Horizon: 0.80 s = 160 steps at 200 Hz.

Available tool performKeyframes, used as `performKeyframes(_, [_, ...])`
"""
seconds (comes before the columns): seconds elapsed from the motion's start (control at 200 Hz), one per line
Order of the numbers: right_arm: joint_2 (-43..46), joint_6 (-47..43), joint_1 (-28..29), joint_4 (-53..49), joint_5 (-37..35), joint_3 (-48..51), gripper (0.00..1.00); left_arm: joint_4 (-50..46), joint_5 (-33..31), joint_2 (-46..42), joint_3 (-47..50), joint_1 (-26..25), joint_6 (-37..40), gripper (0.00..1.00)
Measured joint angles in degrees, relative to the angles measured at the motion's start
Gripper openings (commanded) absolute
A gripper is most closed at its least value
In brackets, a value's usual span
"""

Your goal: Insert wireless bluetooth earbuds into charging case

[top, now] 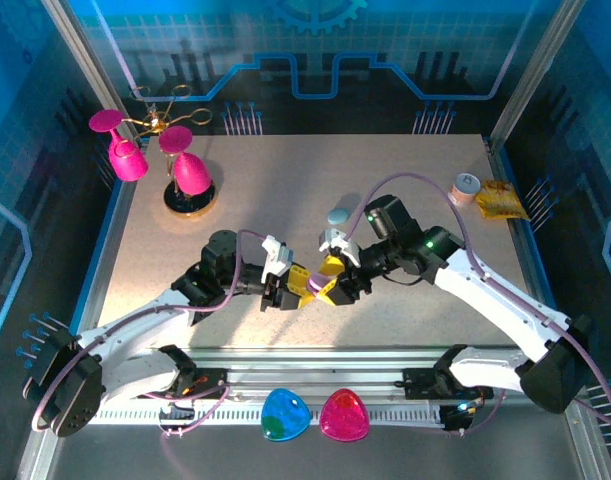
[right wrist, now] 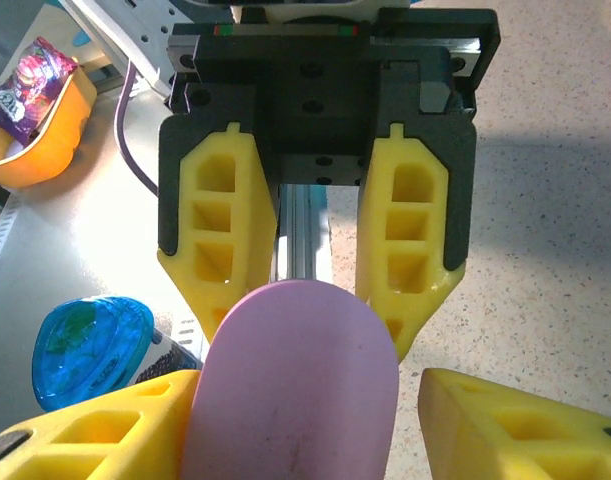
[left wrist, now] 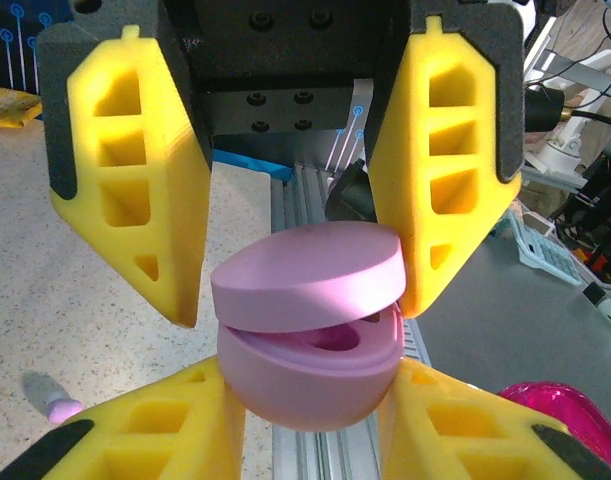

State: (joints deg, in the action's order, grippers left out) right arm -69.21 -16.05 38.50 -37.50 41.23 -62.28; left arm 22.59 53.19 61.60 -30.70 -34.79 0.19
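Lid ajar, the purple case (left wrist: pixel 305 330) is held off the bench (top: pixel 285 180) near its middle, a little toward the near edge, between the two pincers. The lid tilts up on one side, and a hollow well shows in the lower half.

The left pincer (right wrist: pixel 310 325) is pinching the purple case, with a yellow finger pressed to each side of the lower half. The right pincer (left wrist: pixel 300 310) faces it from the right and stands spread around the lid. One finger touches the lid's rim and the other stands just apart from it.

In the left wrist view one light purple earbud (left wrist: pixel 60 408) lies on the bench below, beside its shadow.

A pale blue case (top: pixel 337 214) lies on the bench just beyond the right arm. A blue case (top: pixel 285 415) and a pink case (top: pixel 343 415) sit side by side on the near rail.

At the far left a stand (top: pixel 190 200) carries pink glasses (top: pixel 125 158). At the far right a small cup (top: pixel 466 188) stands beside a yellow packet (top: pixel 500 200).
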Motion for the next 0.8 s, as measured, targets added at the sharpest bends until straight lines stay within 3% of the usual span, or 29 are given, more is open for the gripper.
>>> performKeyframes(0.145, [0.1,1.4,-0.5,0.9,0.2,0.7,0.56,0.2,-0.7,0.0,0.0,0.0,0.0,0.33])
performKeyframes(0.515, [1.4,3.6,-2.4,4.2,-1.2,1.6,0.92,0.5,-0.1,0.0,0.0,-0.1,0.0,0.34])
performKeyframes(0.8, [3.3,3.7,-2.6,6.1,-3.9,2.3,0.96,0.8,0.3,0.0,0.0,-0.3,0.0,0.34])
